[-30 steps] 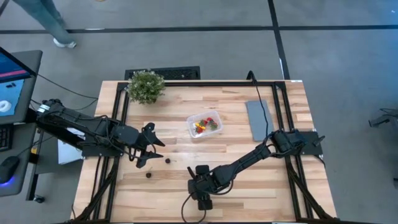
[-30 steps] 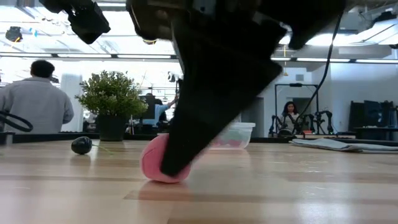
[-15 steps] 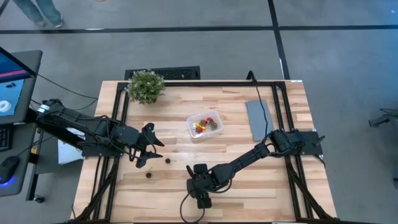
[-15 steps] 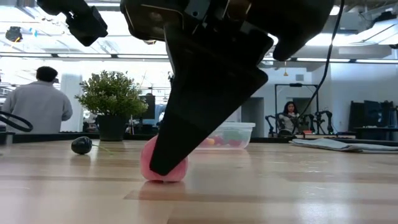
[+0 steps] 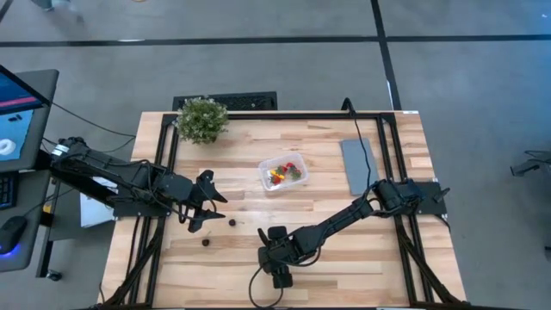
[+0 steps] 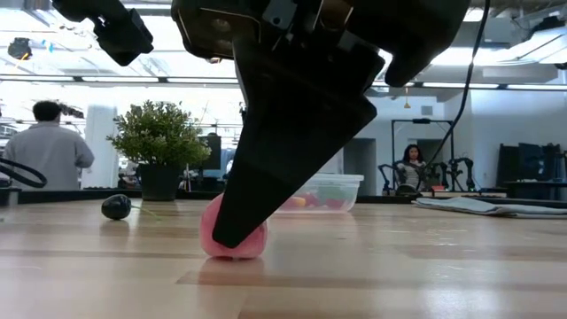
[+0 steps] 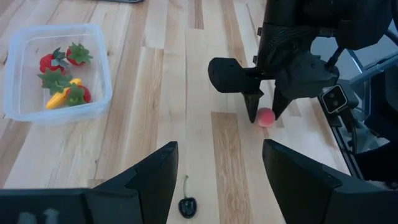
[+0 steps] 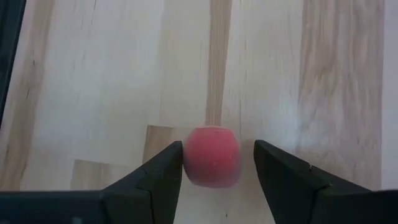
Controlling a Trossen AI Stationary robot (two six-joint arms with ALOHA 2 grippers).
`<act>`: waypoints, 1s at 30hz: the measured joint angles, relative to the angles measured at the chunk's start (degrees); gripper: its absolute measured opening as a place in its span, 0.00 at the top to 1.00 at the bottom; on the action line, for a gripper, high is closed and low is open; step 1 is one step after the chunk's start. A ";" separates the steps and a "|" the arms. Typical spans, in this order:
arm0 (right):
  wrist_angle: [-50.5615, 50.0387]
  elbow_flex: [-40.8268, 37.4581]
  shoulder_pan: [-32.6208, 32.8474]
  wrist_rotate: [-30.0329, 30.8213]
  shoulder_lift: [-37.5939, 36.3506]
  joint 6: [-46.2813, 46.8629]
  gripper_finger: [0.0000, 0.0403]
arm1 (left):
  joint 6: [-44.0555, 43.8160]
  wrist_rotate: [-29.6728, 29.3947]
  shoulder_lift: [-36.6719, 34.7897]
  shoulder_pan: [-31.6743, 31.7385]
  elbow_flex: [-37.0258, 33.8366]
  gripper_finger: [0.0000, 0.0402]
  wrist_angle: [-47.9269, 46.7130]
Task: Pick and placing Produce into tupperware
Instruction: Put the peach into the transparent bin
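A small round pink piece of produce (image 8: 212,155) lies on the wood near the table's near edge. My right gripper (image 8: 217,147) points steeply down over it, open, with one finger on each side. The pink piece (image 7: 266,117) also shows between those fingers in the left wrist view. The tupperware (image 5: 283,172) stands mid-table and holds red strawberries and a yellow piece (image 7: 59,98). Two dark berries (image 5: 232,220) (image 5: 206,242) lie on the wood left of centre. My left gripper (image 5: 207,204) hovers open above them, holding nothing. My right gripper has one finger (image 8: 166,169) right at the pink piece's side (image 8: 186,158); I cannot tell whether it touches. The other finger (image 8: 273,171) stands a small gap away. The fingers come from above, slanting down, and the piece rests on the table.
A bushy potted plant (image 5: 202,119) stands at the far left corner. A folded grey cloth (image 5: 357,165) lies flat at the right. Black frame rails run along the table's left and right sides. People are in the room beyond the table.
In the low view my right gripper's near finger has slid a little across the front of the pink piece. The piece lies where it was.
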 joint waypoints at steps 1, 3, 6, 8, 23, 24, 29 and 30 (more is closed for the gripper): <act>-0.03 0.00 0.00 0.00 0.00 0.00 0.47 | 0.01 0.00 0.00 -0.01 0.00 0.44 0.00; -0.07 0.00 0.00 -0.02 0.00 0.00 0.51 | 0.00 0.00 0.00 -0.02 0.00 0.44 0.00; -0.11 0.00 -0.14 -0.02 0.00 0.00 0.57 | 0.02 0.00 0.00 0.00 0.00 0.44 0.00; -0.25 0.00 -0.37 -0.04 0.00 0.00 0.61 | 0.02 0.00 0.00 -0.02 0.00 0.44 0.00; -9.37 -0.02 -4.87 1.05 -6.54 1.97 0.69 | 0.02 0.02 0.00 -0.02 0.00 0.44 0.00; -9.90 -0.02 -5.62 1.96 -7.89 1.95 0.69 | 0.02 0.01 0.00 0.00 0.00 0.44 0.00; -13.03 0.00 -10.52 8.19 -15.48 1.91 0.69 | 0.02 0.01 -0.01 -0.01 0.00 0.44 0.03; -13.92 0.03 -11.78 9.42 -16.80 1.82 0.69 | 0.02 0.01 -0.01 -0.02 0.00 0.44 0.10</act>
